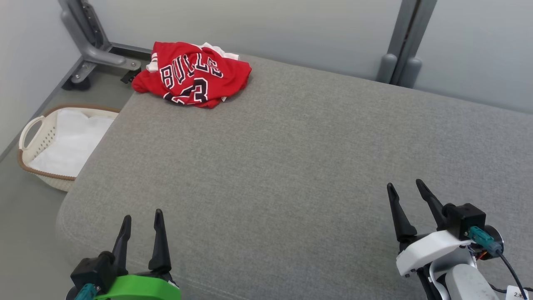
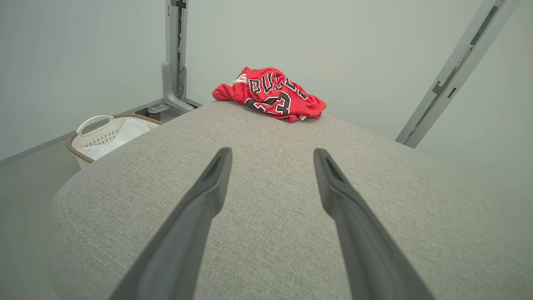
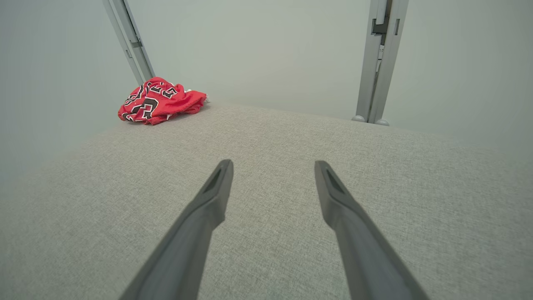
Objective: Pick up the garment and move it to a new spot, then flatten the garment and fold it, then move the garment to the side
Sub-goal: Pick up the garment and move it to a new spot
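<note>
Right now the garment (image 1: 191,75), a red sports shirt with dark and white lettering, lies crumpled in a heap at the far left corner of the grey padded bench (image 1: 291,166). A little white shows along its far edge. It rests on the bench top, close to both the left edge and the far edge.

The left gripper (image 1: 142,213) hangs over the near left part of the bench, pointing away towards the far side. Its two dark fingers (image 2: 200,208) are spread wide with nothing between them but bare grey fabric. The right gripper (image 1: 404,183) is over the near right part, also pointing away, and its fingers (image 3: 200,212) are equally wide apart and hold nothing. Both grippers are well apart from the garment, and the right one is the farther of the two.

On the floor (image 1: 25,208) just beside the bench's left edge stands a pale basket (image 1: 31,133) with a brown rim and a handle. A white cloth (image 1: 70,137) lies inside it. Beyond the far edge, on the right, a grey metal post (image 1: 402,41) rises against the pale wall (image 1: 291,25). Another grey metal bracket (image 1: 95,50) stands on the floor at the far left, near the garment.
</note>
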Tool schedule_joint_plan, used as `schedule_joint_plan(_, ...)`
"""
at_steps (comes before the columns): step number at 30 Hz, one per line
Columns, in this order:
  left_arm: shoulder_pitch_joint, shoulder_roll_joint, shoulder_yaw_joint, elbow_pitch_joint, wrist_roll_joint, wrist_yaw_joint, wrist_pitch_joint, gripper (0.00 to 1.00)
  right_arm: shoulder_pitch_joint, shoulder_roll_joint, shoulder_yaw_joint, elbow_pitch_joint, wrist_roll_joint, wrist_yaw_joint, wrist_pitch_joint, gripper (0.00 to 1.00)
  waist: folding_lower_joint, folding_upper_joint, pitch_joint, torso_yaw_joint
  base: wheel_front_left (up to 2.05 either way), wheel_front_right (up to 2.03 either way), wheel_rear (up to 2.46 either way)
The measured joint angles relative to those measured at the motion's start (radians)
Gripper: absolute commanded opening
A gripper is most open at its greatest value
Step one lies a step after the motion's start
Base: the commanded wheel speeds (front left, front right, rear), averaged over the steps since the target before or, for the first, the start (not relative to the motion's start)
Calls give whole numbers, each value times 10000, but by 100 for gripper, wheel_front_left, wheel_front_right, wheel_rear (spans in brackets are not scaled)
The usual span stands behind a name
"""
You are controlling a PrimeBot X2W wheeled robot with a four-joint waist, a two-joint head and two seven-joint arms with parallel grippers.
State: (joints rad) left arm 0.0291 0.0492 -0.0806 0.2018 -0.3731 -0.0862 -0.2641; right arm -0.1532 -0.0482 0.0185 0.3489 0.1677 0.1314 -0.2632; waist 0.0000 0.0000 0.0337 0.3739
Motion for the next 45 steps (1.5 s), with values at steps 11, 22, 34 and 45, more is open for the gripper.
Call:
schedule_joint_plan(11, 29, -2, 10, -194, 36, 105, 0, 100, -12, 2, 4, -104, -176, 0, 0, 100, 0, 0, 151, 178, 0, 0, 0)
schedule_joint_plan(22, -3347, 1724, 665, -1131, 782, -205, 261, 100, -615, 0, -286, -644, -769, 0, 0, 100, 0, 0, 781, -481, 0, 0, 0)
schedule_joint_plan(34, -7689, 3990, 756, 1099, 305, -387, 1870, 100, -1551, -2, -36, -1074, -1482, 0, 19, 100, 0, 1, 2125, -1497, 0, 0, 0)
schedule_joint_plan(45, -9878, 4299, 437, 4165, -399, -428, 2203, 100, -2288, -8, 79, -2690, -1891, 0, 433, 100, 0, 0, 4093, -2419, 0, 0, 0)
